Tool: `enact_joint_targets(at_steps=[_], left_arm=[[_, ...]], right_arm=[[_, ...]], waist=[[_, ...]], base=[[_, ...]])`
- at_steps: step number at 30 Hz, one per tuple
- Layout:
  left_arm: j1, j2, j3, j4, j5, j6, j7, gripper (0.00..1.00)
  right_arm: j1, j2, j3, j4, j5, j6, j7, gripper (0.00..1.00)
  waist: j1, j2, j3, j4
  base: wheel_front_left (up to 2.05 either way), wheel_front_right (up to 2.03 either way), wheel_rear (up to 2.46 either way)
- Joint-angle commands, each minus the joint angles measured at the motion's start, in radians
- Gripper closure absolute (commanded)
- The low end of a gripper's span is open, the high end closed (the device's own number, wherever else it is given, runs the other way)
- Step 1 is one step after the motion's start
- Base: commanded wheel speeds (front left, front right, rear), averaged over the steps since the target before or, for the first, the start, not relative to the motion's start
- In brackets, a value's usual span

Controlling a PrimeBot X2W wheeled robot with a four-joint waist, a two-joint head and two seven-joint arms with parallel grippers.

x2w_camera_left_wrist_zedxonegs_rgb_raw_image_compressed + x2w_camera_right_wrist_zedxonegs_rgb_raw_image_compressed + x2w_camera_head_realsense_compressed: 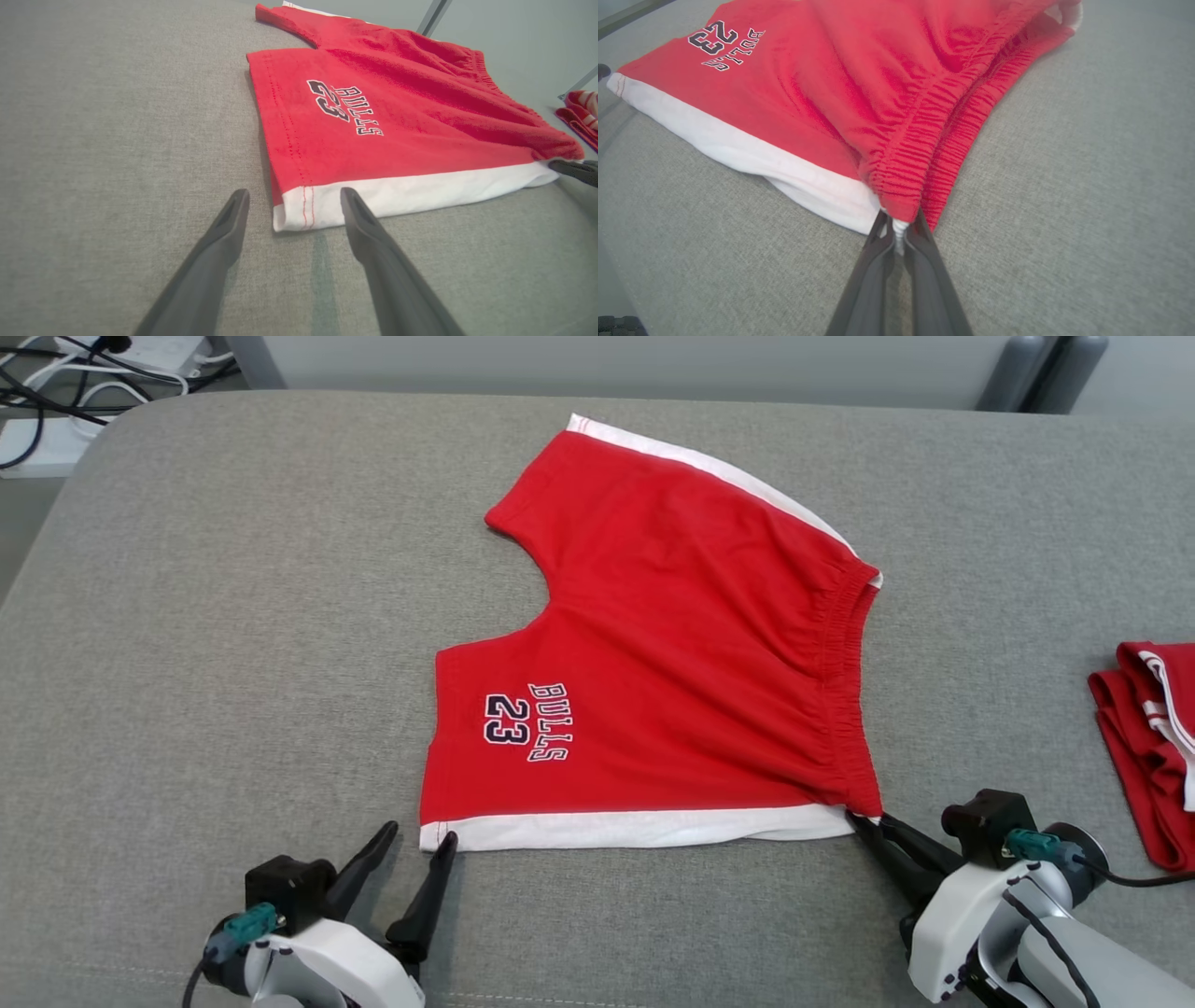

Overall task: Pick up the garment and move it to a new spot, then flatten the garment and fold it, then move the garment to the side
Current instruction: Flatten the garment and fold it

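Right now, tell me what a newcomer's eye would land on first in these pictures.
The red shorts with a white stripe and BULLS 23 print, spread in the middle of the grey table. Next, the right gripper pinched shut on their near waistband corner, and the left gripper open at the near hem corner. A second red cloth lies bunched at the table's right edge.
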Motion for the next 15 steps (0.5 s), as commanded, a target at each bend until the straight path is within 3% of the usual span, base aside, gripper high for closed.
enact_joint_targets(at_steps=[1, 14, 15], left_arm=[[-0.052, 0.042, 0.02, -0.008, -0.022, -0.007, -0.009, 0.0], [-0.119, 0.098, -0.15, 0.033, -0.201, -0.007, -0.009, 0.0], [-0.12, 0.097, -0.161, 0.028, -0.208, -0.007, -0.009, 0.15]], right_arm=[[-0.003, -0.015, 0.013, -0.009, 0.006, 0.0, -0.013, 1.0], [-0.026, -0.011, 0.026, -0.016, 0.017, 0.0, -0.013, 1.0], [-0.027, -0.01, 0.027, -0.017, 0.017, 0.0, -0.013, 1.0]], waist=[[0.0, -0.0001, 0.007, -0.01], [0.0, -0.0001, 0.019, -0.037], [0.0, -0.0001, 0.019, -0.038]], base=[[0.0, 0.0, 0.0], [0.0, 0.0, 0.0], [0.0, 0.0, 0.0]])
